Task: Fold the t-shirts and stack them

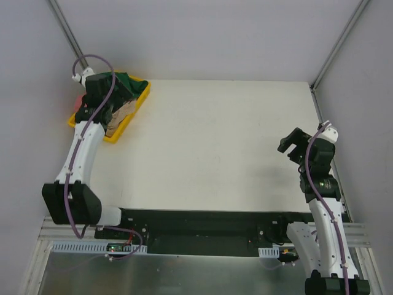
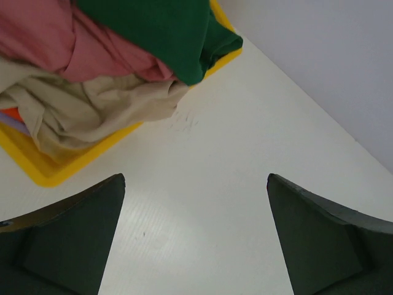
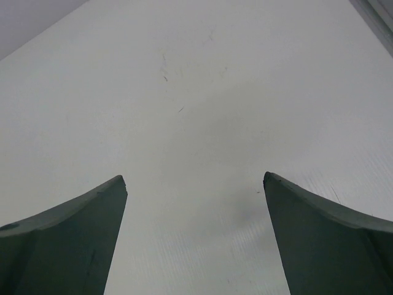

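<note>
T-shirts [image 2: 110, 67] lie crumpled in the yellow tray [image 2: 43, 172], none folded; left gripper [image 2: 195, 184] hovers close, jaws wide and empty, presumably for pickup, while right gripper [image 3: 193, 181] waits likewise open, holding nothing.

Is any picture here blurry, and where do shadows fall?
Top external view: even light, white table bright, no glare. Left wrist view: dark green t-shirt in the yellow plastic tray looks slightly blurred. Right wrist view: faint soft shadow between the right gripper fingers.
</note>
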### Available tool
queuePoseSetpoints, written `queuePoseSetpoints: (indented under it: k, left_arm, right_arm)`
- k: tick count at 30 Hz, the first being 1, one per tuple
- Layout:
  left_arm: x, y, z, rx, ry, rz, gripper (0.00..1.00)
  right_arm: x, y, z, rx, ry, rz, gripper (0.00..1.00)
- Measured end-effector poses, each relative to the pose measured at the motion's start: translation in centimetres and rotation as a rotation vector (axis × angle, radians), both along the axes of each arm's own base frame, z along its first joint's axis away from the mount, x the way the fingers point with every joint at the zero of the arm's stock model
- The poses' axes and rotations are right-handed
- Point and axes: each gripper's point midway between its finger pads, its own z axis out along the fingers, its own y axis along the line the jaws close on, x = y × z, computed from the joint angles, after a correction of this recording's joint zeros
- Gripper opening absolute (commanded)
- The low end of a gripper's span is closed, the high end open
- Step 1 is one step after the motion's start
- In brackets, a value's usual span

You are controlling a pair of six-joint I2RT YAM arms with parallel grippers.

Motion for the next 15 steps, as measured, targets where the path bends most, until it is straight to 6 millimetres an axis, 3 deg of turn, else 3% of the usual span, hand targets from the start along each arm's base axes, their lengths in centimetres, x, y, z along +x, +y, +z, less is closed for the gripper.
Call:
queuePoseSetpoints:
  k: [2, 5, 9, 12, 15]
  left_arm:
    - [3.0, 0.6, 0.4, 0.012, 0.012, 0.012, 0.99]
    - [9.2, 2.0, 1.8, 0.03, -0.008, 0.033, 0.99]
    - [16.1, 4.1, 1.8, 0.043, -0.016, 0.064, 0.98]
    - [20.0, 5.8, 0.7, 0.059, -0.007, 0.093, 0.96]
    - [22.4, 6.7, -1.3, 0.07, 0.016, 0.107, 0.91]
  right_arm:
    - [0.6, -0.2, 0.5, -0.01, -0.026, -0.003, 0.96]
    - [1.4, -0.1, 0.9, -0.029, -0.065, 0.013, 0.96]
    - [2.2, 1.0, -0.3, -0.028, -0.059, 0.091, 0.96]
    - [2.5, 1.3, -1.7, -0.024, -0.018, 0.108, 0.96]
    - [2.5, 1.3, -2.7, -0.031, 0.018, 0.118, 0.96]
